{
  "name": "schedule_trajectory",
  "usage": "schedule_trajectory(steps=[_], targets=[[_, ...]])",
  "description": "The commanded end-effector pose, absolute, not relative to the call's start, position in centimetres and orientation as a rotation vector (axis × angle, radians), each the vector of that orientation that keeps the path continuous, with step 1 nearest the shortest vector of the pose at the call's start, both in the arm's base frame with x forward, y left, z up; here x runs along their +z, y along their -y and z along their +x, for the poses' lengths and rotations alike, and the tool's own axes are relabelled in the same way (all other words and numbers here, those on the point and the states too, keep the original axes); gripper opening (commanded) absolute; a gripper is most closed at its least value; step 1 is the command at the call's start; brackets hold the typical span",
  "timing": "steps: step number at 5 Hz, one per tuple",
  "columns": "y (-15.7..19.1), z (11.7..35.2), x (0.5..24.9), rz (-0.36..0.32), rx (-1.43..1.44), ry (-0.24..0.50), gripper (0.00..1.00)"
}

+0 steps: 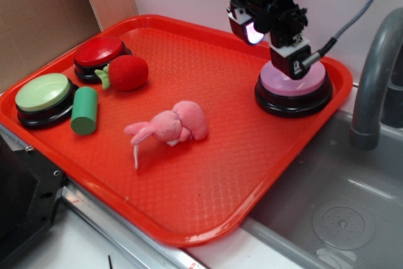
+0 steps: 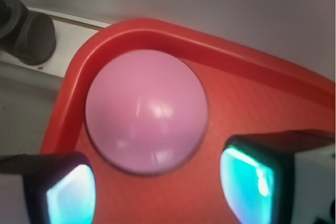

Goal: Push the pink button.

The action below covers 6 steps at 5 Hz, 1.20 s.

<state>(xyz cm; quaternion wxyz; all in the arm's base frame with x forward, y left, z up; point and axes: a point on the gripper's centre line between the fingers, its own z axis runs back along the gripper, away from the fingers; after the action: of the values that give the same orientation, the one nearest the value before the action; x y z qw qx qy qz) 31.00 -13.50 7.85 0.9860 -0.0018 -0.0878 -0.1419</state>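
The pink button [image 1: 294, 85] sits at the far right corner of the red tray [image 1: 189, 206], close to the tray's raised rim on two sides. The gripper [image 1: 291, 61] is not yet centred over it, and in the exterior view its lower end appears to rest on the dome, though contact is hard to confirm from that angle. In the wrist view the fingers [image 2: 71, 195] stand spread apart, one at each side of the frame, with nothing between them; the button's glossy top lies beyond them, off-centre toward the left.

To press well, the push should go straight down through the middle of the dome, so the tip does not skid off the curved top toward the rim. Once centred, a short, firm descent should do.

The grey faucet [image 1: 374, 74] stands just right of the tray, so sideways room there is tight. Open tray lies to the left and near, before the pink plush bunny [image 1: 171, 127].
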Motion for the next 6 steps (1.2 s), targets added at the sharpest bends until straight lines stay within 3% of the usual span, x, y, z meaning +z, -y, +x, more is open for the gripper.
schedule_trajectory(steps=[1, 3, 4, 6], targets=[[14.9, 33.0, 7.0, -0.065, -0.342, 0.218, 1.0], [15.2, 32.5, 6.0, -0.043, -0.356, 0.167, 1.0], [15.8, 32.3, 7.8, -0.041, -0.39, 0.173, 1.0], [15.8, 31.0, 15.1, 0.009, -0.395, 0.221, 1.0]])
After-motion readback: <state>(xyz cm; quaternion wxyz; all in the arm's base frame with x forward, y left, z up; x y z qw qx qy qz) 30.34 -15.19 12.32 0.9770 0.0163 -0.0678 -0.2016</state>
